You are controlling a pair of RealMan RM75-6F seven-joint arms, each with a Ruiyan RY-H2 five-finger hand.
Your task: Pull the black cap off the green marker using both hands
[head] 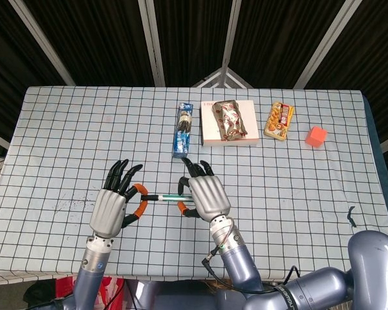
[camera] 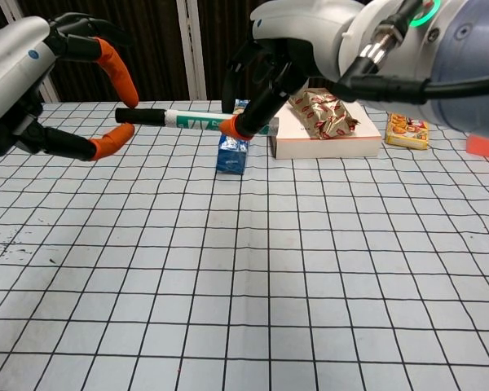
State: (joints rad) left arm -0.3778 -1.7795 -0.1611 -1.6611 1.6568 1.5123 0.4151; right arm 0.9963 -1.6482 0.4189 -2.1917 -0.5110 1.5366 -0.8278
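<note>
Bare counter [head: 297,194] in front and to both sides. Far side blocked: blue carton [head: 183,128], white box [head: 227,123], snack pack [head: 279,120], orange cube [head: 315,136].

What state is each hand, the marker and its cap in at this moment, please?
green marker: held level above the table, gripped by the right hand.
black cap: on the marker, between the left hand's orange fingertips, not clearly touched.
left hand: open, fingers spread around the cap.
right hand: closed on the marker's barrel.
snack packet: lying on the white box.
</note>
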